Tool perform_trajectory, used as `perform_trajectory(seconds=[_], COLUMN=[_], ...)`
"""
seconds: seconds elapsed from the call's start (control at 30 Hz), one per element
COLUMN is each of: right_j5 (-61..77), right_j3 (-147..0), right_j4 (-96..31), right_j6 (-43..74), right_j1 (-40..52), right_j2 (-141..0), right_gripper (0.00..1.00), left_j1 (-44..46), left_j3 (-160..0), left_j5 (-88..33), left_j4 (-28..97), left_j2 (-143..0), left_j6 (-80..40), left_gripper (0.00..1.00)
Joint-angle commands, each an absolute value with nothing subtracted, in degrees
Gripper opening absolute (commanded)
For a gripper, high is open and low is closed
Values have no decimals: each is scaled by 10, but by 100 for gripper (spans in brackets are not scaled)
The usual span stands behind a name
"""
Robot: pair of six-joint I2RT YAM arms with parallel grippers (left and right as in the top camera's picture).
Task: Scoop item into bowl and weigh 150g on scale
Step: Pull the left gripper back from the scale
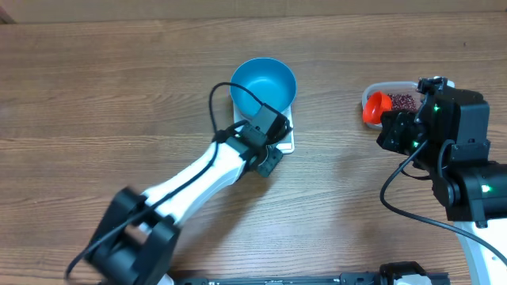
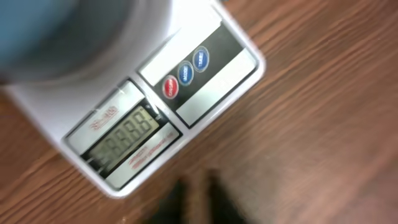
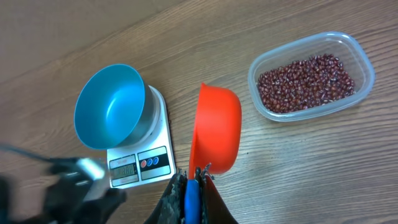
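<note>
One pair, the right jaws, clamps the scoop (image 3: 214,127) handle; left jaws, blurred beside the scale (image 2: 211,87), unreadable.

Scale (image 2: 149,106) display (image 2: 129,138) shows four faint digits, apparently 8888; the red script beside it, the red print under it and the lettering on its buttons (image 2: 185,73) are too blurred to read.
</note>
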State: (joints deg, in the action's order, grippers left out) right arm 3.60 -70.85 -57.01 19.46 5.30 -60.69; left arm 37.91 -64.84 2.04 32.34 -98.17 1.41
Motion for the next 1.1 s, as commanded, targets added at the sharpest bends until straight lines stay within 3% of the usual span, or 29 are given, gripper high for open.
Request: perform_trajectory(seconds=[0.0,0.33,0.6,1.07], right_j5=[30,30,30,30], right_j3=[-724,-724,-724,-724], right_j4=[-567,-561,-568,-554], right_j6=[194,194,195,196], right_j1=[55,55,55,55], right_j2=[-603,-603,-603,-606], right_gripper=[4,4,4,4], left_j1=[382,375,300,269], left_j3=[-648,-648,-648,-648], left_j5=[2,6,1,2], left_j4=[343,391,406,495], left_j2=[-900,-781,-698,-628], left_j6=[-13,-23,-103,-60], left_gripper=[100,99,100,100])
